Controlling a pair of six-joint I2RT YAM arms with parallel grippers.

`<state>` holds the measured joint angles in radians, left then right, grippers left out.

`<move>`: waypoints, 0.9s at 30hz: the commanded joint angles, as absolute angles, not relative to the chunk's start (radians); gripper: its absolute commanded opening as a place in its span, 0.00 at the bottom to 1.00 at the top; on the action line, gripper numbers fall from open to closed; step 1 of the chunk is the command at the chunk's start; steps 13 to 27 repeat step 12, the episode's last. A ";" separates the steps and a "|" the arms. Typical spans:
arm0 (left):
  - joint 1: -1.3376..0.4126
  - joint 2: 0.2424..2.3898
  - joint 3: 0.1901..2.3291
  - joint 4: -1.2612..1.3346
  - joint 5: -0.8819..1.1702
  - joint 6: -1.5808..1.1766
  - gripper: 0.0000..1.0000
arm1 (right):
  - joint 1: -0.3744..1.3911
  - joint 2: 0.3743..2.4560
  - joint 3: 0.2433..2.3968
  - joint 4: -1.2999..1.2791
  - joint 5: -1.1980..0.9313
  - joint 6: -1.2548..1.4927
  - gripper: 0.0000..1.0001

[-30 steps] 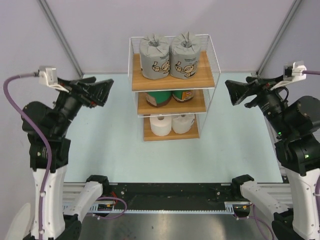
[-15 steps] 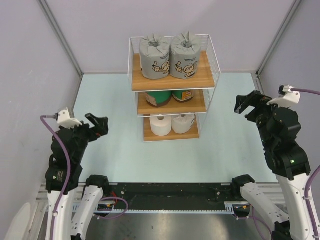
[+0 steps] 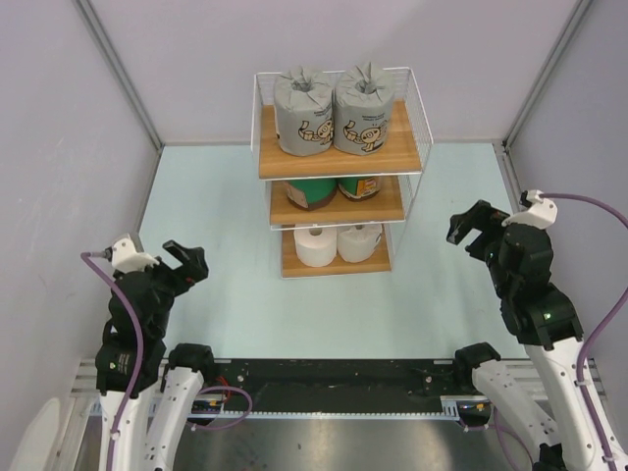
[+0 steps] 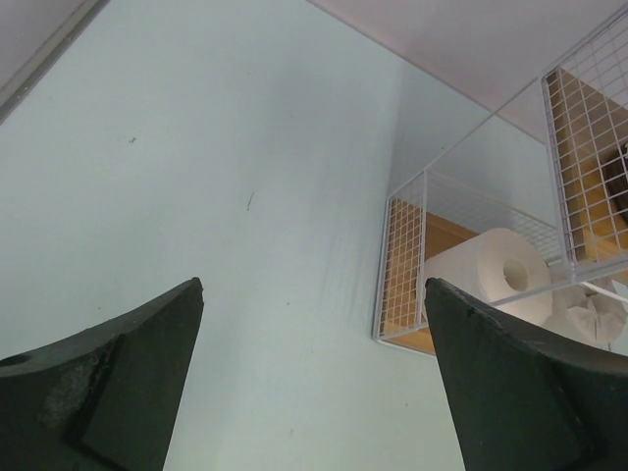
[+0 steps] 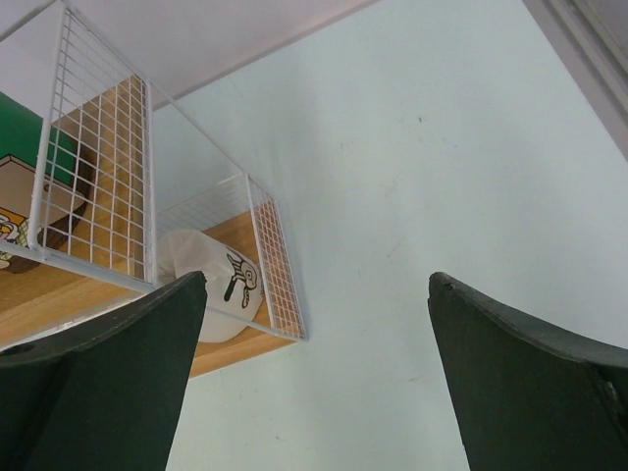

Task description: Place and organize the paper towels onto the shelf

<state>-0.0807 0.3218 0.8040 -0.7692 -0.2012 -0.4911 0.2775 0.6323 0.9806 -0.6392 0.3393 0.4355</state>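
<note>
My two arms bend low, one on each side of the shelf.
My left gripper and right gripper spread their dark wedge fingers wide and pinch nothing. The paper towels fill the brown boards inside thin white wire. Grey cartoon rolls are on top. Green rolls are in the middle, two I think. Round white rolls are at the bottom.

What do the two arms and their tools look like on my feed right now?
Both arms match: white lower links, black upper joints. The left arm and right arm each carry a lilac cable to a small pale camera box at the wrist. The left tool and right tool have dark, wedge-shaped fingers.
</note>
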 commanded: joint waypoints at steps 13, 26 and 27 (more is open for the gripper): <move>-0.078 0.308 0.802 -0.752 -0.236 -0.503 1.00 | 0.276 0.606 0.936 -0.611 0.376 0.436 1.00; -0.078 0.308 0.802 -0.752 -0.236 -0.503 1.00 | 0.276 0.606 0.936 -0.611 0.376 0.436 1.00; -0.078 0.308 0.802 -0.752 -0.236 -0.503 1.00 | 0.276 0.606 0.936 -0.611 0.376 0.436 1.00</move>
